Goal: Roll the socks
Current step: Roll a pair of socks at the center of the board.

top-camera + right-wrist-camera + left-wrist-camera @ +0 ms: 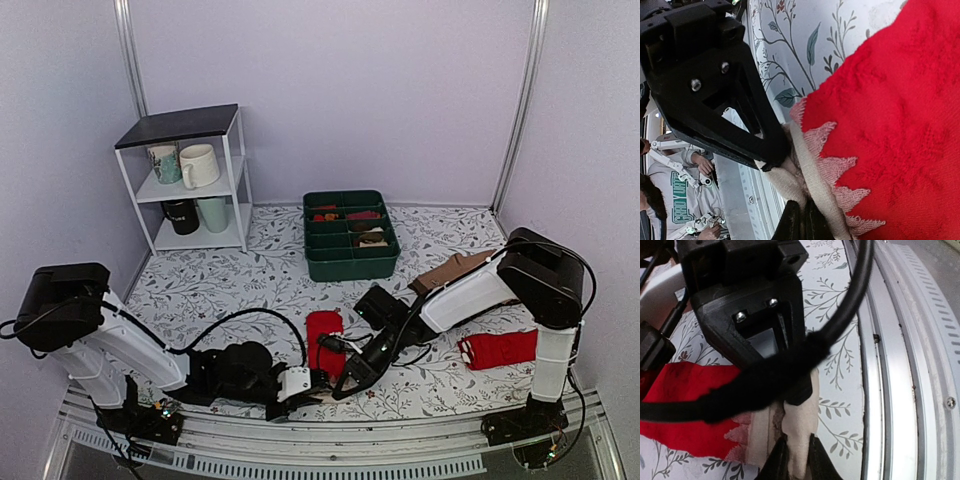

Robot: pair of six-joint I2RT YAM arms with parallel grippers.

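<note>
Left wrist view: left gripper (795, 463) and right gripper (801, 224) both pinch the beige cuff of the socks (690, 407), likely to start the roll.

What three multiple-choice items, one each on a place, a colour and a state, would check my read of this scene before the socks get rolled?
1. Where does the green bin stand relative to the socks?
A. Farther back, toward the rear wall.
B. On the near rail.
C. On top of them.

2. What colour is the sock end that the left tool pinches?
A. Black.
B. Green.
C. Pale beige.

3. What is the right tool doing?
A. Standing wide open above the table.
B. Shut on the socks' edge.
C. Holding a mug.

Answers:
1 A: the top view shows the bin behind the socks.
2 C: the left wrist view shows beige fabric pinched in that tool.
3 B: the right wrist view shows it closed on the beige trim.
</note>
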